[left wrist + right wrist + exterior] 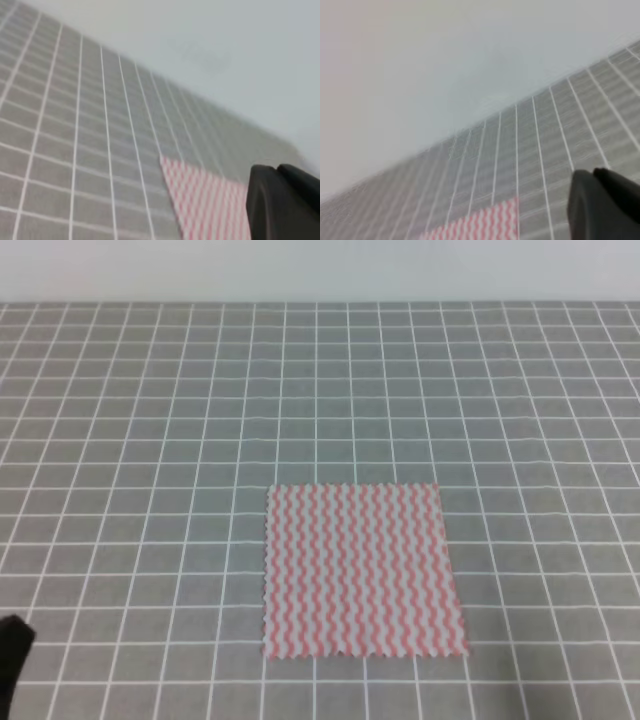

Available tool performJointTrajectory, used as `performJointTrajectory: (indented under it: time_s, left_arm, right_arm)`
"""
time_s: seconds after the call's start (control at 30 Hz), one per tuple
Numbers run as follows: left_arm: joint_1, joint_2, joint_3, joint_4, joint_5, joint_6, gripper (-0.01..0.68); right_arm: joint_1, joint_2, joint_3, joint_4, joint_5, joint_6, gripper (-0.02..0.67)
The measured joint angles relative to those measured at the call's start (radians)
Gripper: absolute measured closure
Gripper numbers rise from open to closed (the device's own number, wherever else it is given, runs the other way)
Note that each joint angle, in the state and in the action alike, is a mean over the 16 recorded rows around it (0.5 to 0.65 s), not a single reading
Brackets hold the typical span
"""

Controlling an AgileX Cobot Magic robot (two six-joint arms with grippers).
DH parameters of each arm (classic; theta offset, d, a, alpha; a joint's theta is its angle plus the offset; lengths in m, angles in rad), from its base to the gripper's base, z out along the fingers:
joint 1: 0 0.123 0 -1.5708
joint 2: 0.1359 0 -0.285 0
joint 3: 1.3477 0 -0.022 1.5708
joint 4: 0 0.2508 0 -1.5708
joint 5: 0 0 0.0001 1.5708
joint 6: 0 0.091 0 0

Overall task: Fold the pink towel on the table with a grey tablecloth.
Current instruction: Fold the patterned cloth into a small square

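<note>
Towel (360, 570) lies flat and unfolded on the table (150, 440), a bit right of center toward the near edge, edges roughly lined up with the grid. Left gripper (12, 650) is only a dark sliver at the lower-left corner of the high view, well clear of the towel; can't tell how far it's open. Right gripper (605, 205) shows only as a blurred black body in its wrist view, jaw state unreadable, towel corner nearby.

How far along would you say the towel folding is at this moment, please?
Nothing looks done: the pink towel lies flat and unfolded on the table with a grey tablecloth. Nothing is in hand; only a dark part of the left arm shows at the high view's edge, away from the towel. Grasping an edge and folding remain.
</note>
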Motion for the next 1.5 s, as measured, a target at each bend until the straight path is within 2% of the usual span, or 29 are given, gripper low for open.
performJointTrajectory:
  time_s: [0.27,0.43,0.6,0.8,0.93,1.1,1.33,1.5]
  left_arm:
    - [0.0,0.292,-0.177,0.054,0.159,0.089,0.674]
    - [0.0,0.467,-0.256,0.038,0.233,0.199,0.674]
    - [0.0,0.589,-0.291,-0.081,0.268,0.383,0.674]
    - [0.0,0.685,-0.297,-0.297,0.269,0.62,0.674]
    - [-0.004,0.738,-0.297,-0.441,0.276,0.768,0.674]
    - [-0.042,0.801,-0.307,-0.563,0.283,0.891,0.674]
    - [-0.164,0.871,-0.349,-0.639,0.258,0.972,0.674]
    - [-0.253,0.898,-0.38,-0.645,0.215,0.989,0.674]
  right_arm:
    - [0.0,0.254,-0.189,-0.09,0.243,0.0,0.664]
    - [0.0,0.412,-0.283,-0.119,0.356,-0.018,0.664]
    - [0.001,0.54,-0.335,-0.07,0.405,-0.084,0.664]
    - [0.035,0.654,-0.353,0.039,0.39,-0.181,0.664]
    - [0.107,0.721,-0.356,0.105,0.344,-0.222,0.664]
    - [0.258,0.812,-0.364,0.135,0.262,-0.201,0.664]
    - [0.459,0.965,-0.41,0.067,0.183,-0.102,0.663]
    - [0.528,1.081,-0.465,-0.034,0.186,-0.018,0.657]
